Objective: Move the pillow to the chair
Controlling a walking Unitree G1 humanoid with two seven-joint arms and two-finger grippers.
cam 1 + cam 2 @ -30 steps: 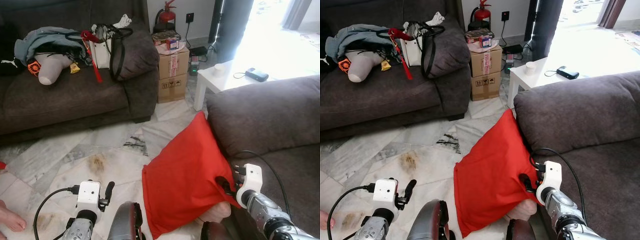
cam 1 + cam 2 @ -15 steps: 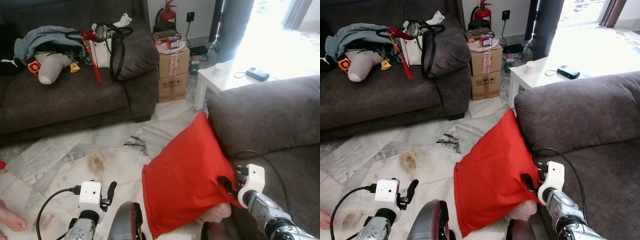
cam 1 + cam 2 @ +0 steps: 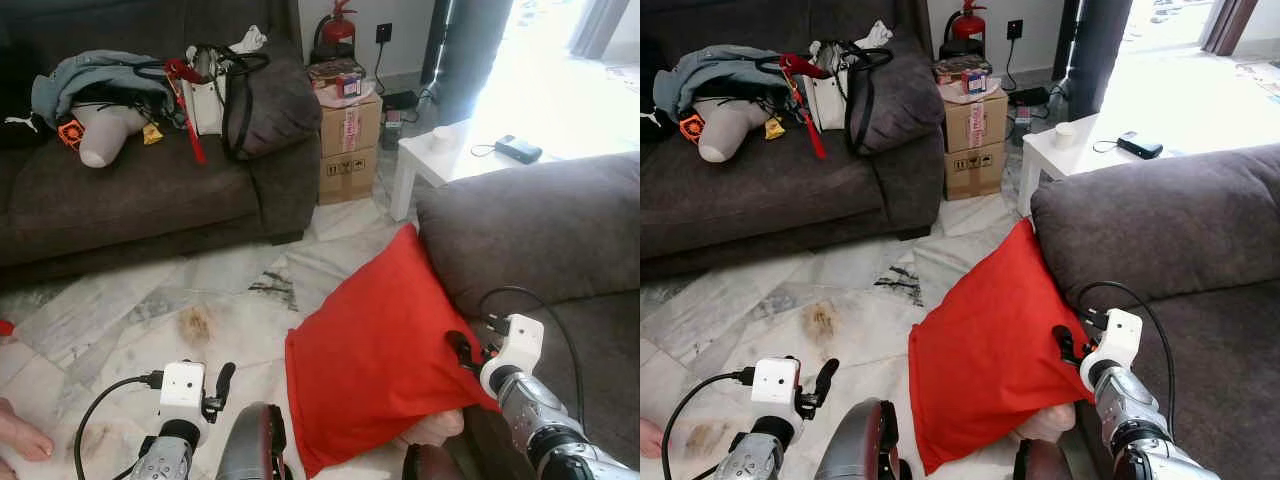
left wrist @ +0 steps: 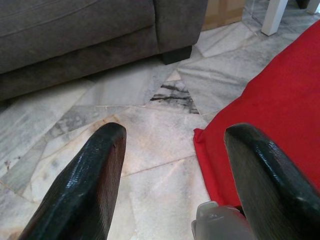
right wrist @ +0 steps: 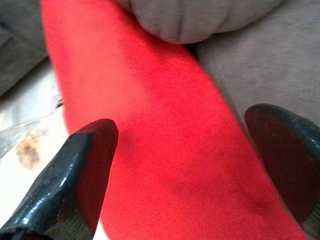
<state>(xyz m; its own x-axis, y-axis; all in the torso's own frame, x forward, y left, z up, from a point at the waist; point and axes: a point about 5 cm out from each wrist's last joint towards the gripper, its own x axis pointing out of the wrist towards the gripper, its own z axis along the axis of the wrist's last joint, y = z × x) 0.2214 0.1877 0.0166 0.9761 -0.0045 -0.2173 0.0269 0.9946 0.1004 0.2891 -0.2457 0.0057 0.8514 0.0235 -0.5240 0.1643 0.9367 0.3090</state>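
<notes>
Left gripper [image 4: 172, 165] wide open over the floor; right gripper [image 5: 187, 170] spread wide around the red pillow [image 3: 385, 360], not pinching yet.

Best to close slowly, deep on the right edge, then lift clear of the grey chair [image 3: 540, 230]. Soft, puffy, bright red, standing tilted on the marble floor [image 3: 160, 310], leaning on the chair front.
</notes>
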